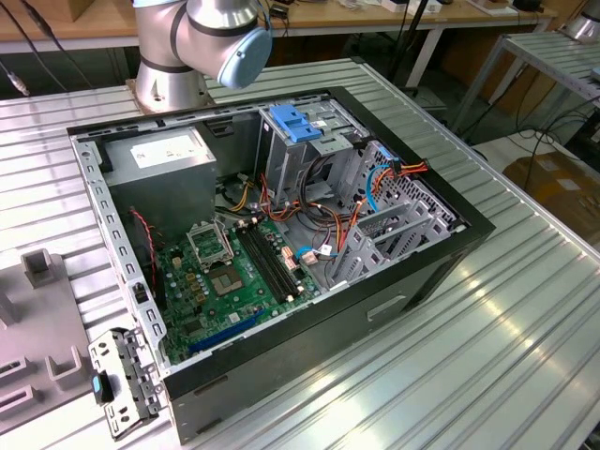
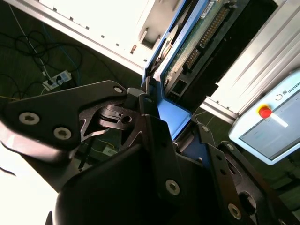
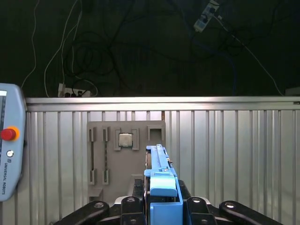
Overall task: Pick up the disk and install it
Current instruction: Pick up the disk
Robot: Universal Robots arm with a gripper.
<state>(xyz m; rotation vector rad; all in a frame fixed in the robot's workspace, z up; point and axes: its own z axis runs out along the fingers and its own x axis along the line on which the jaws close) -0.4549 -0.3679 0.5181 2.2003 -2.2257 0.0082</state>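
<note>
Closest to the wrist cameras, your pincer [image 3: 161,211] is clamped on the disk [image 3: 158,171]. The disk stands edge-on between the black fingers, with a blue plastic rail showing at the grip. In the second wrist view the disk [image 2: 197,42] shows its bare green circuit board and connector row. Treat that face as the fragile one and keep the hold on the side edges and rails, never on the board. Reckon it stiff, dense for its size and sensitive to knocks. The smooth plastic rails may slip if the squeeze is light.

Beyond the disk, a grey fixture tray [image 3: 122,183] carrying a processor chip [image 3: 124,139] lies on the ribbed aluminium surface [image 3: 225,154], with a teach pendant [image 3: 9,145] off to one side. In the exterior view the open computer case [image 1: 375,309] lies on that surface, its drive cage [image 1: 323,155] topped by a blue bracket [image 1: 292,122].
</note>
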